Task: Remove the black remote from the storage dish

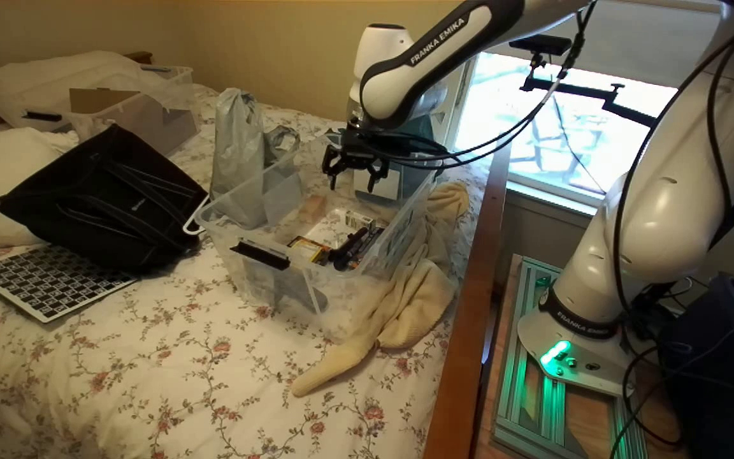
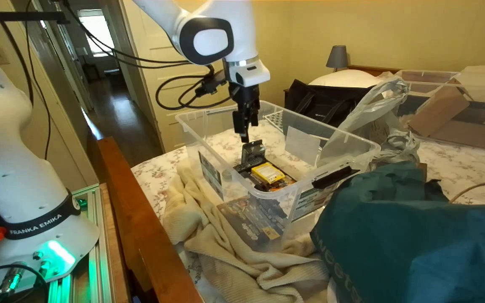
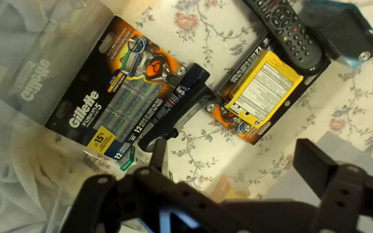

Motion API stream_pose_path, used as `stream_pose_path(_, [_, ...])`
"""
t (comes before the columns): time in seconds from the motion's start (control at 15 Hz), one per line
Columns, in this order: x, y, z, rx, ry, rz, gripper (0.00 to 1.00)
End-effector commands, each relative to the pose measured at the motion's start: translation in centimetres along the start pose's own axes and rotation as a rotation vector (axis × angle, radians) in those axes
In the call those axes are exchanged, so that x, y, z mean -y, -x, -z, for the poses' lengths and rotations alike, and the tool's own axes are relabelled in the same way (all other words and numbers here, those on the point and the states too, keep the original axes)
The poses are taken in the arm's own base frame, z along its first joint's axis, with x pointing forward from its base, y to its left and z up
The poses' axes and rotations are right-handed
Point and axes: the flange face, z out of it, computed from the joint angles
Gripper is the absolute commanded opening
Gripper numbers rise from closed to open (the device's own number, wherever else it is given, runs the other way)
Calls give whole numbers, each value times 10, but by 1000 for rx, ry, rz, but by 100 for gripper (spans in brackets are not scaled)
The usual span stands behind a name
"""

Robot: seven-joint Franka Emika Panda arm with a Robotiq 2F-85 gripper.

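The black remote (image 3: 291, 35) lies in the upper right of the wrist view, its end on a razor pack beside a yellow box (image 3: 267, 87). In an exterior view it shows as a dark strip (image 2: 249, 164). The storage dish is a clear bin with tall walls, seen in both exterior views (image 1: 284, 290) (image 2: 352, 143). My gripper (image 1: 352, 185) is open and empty, its fingers spread apart in the wrist view (image 3: 235, 161). It hangs over the bin, apart from the remote, which lies beyond the fingertips toward the top of the wrist view.
In the bin are a Gillette pack (image 3: 89, 94) against the wall, a black trimmer (image 3: 180, 106) and a dark box (image 3: 351, 32) touching the remote. Around it are a beige blanket (image 2: 213, 240), a teal bag (image 2: 394, 240), a grey plastic bag (image 1: 236, 150) and a black bag (image 1: 118, 197).
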Motion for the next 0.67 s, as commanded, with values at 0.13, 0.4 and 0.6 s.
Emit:
stream_pose_path(0.13, [19,-32,-48,-37,-56,-197,100])
stream_pose_path(0.4, [18,-47,-79,-63,-29,-224,100])
stream_pose_path(0.6, [13,-41,-79,-35,-26,-179,100])
